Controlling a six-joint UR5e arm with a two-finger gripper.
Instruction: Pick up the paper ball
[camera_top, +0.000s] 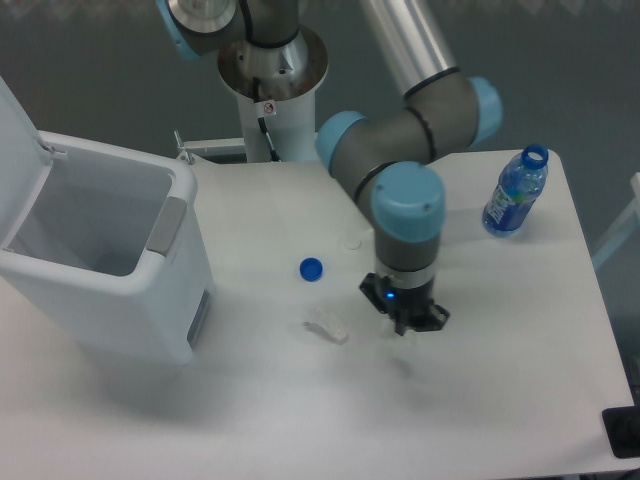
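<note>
paper ball pickup: hazards and item record

item 1, paper ball (328, 326): a small, pale, wrinkled wad lying on the white table (480, 420), toward the near half, between the bin and the gripper. its outline is irregular and its colour is close to the tabletop, so its edges are hard to read. it looks light and loosely crumpled.

item 2, gripper (408, 322): hangs just right of the paper ball, apart from it and holding nothing. the fingers are seen from above and foreshortened; they are pressed together.

risks, as judged:
- the gripper is offset to the right; a straight descent from here would likely land on bare table beside the wad.
- a wad this light could be nudged or rolled by one finger arriving first, sliding it out of the closing gap.
- a shallow pinch could catch only a loose fold and let the wad drop when it is lifted.
- low contrast against the table could spoil the aim.

item 3, blue bottle cap (311, 268): round, farther back and slightly left of the wad, well clear of it; it could be mistaken for the target.

item 4, white bin (110, 290): lid open, at the left.

item 5, water bottle (516, 192): capped, far right, well apart.
</note>
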